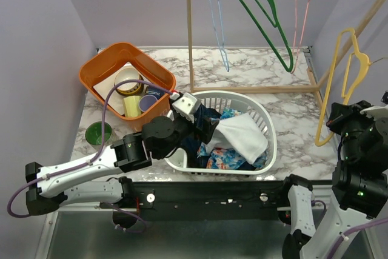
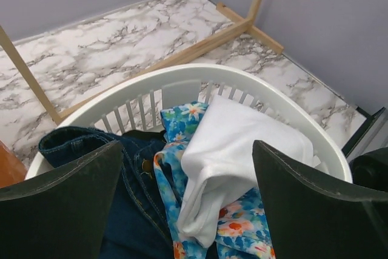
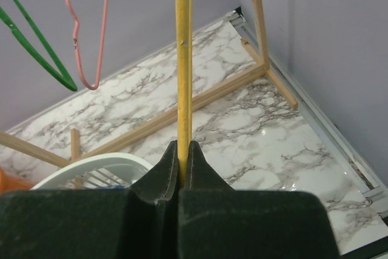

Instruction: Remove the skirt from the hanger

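A bare yellow hanger (image 1: 332, 89) stands at the right, with no garment on it. My right gripper (image 1: 333, 122) is shut on its sloping shoulder arm, which rises between the jaws in the right wrist view (image 3: 183, 59). A white basket (image 1: 267, 119) holds a white garment (image 1: 239, 134), a blue floral garment (image 1: 227, 159) and dark denim (image 1: 206, 116); I cannot tell which is the skirt. My left gripper (image 1: 203, 127) is open and empty just above the basket's left side. In the left wrist view its jaws frame the white garment (image 2: 236, 144), floral cloth (image 2: 182, 116) and denim (image 2: 79, 141).
An orange bin (image 1: 100, 74) with cups stands at the back left, and a green bowl (image 1: 97, 133) lies near it. A wooden rack (image 1: 190, 28) at the back carries a blue hanger (image 1: 218, 22), a green hanger (image 1: 270, 22) and a pink hanger (image 1: 300, 16).
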